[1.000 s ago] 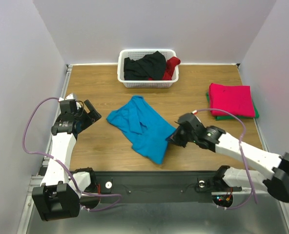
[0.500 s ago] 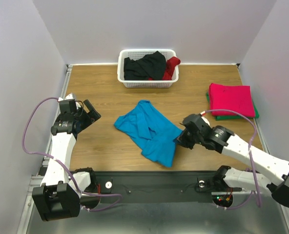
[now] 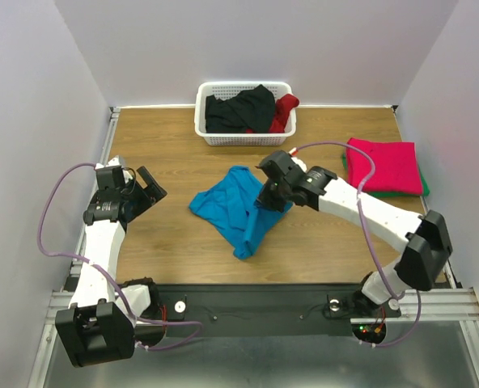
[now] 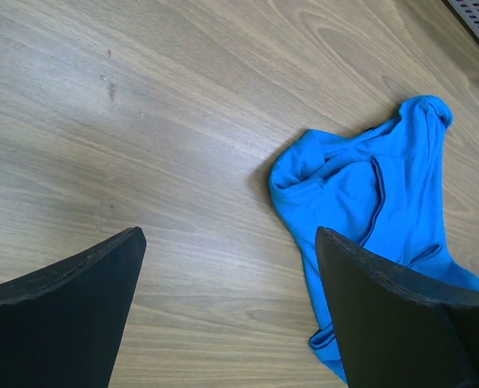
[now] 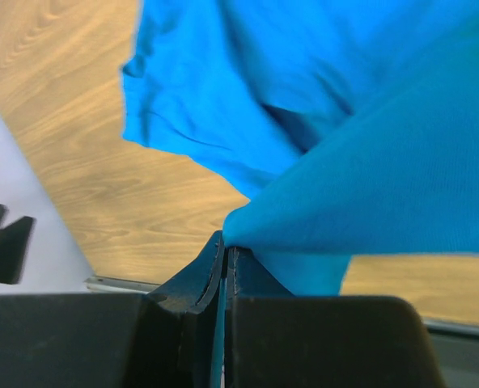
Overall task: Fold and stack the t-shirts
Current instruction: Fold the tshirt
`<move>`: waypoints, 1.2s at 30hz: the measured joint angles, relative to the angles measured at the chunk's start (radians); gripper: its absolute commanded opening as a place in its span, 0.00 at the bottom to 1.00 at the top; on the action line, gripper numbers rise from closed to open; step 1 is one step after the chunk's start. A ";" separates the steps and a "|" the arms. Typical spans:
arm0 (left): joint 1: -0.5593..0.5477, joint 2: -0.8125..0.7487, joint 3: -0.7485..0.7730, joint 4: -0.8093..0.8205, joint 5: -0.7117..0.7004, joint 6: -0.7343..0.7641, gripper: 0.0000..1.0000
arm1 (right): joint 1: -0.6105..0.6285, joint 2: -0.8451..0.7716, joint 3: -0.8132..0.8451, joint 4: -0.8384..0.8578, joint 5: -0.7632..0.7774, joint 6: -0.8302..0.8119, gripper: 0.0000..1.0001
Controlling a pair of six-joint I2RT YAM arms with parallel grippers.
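Observation:
A turquoise-blue t-shirt [image 3: 227, 206] lies crumpled at the middle of the wooden table, partly lifted at its right side. My right gripper [image 3: 270, 196] is shut on an edge of that blue t-shirt [image 5: 369, 194], with cloth pinched between the pads. My left gripper [image 3: 149, 187] stands open at the left, over bare wood, with the blue t-shirt [image 4: 377, 202] a little to its right. A folded magenta-red t-shirt [image 3: 383, 164] rests on a green one [image 3: 424, 189] at the right. Black [image 3: 239, 109] and dark red [image 3: 285, 111] t-shirts fill the basket.
A white lattice basket [image 3: 243, 136] stands at the back middle of the table. Pale walls close in the table on three sides. The arms' bases and a black rail [image 3: 256, 307] run along the near edge.
My right gripper has carried the shirt's near-right edge up and back toward the table's middle, folding the cloth over itself. The left arm has not moved.

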 measured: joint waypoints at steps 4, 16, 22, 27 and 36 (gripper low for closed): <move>0.012 0.000 0.000 0.000 0.015 0.003 0.98 | 0.000 0.094 0.101 0.017 -0.008 -0.030 0.00; 0.024 0.000 -0.001 0.001 0.037 0.013 0.98 | 0.000 0.240 0.279 0.056 -0.006 -0.074 0.00; 0.031 0.007 -0.001 0.001 0.047 0.016 0.98 | 0.000 0.356 0.375 0.069 0.001 -0.089 0.00; 0.031 0.008 -0.001 0.001 0.050 0.016 0.98 | -0.001 0.452 0.439 0.081 0.004 -0.094 0.00; 0.037 0.009 -0.001 0.004 0.055 0.019 0.98 | -0.025 0.594 0.539 0.101 0.002 -0.096 0.00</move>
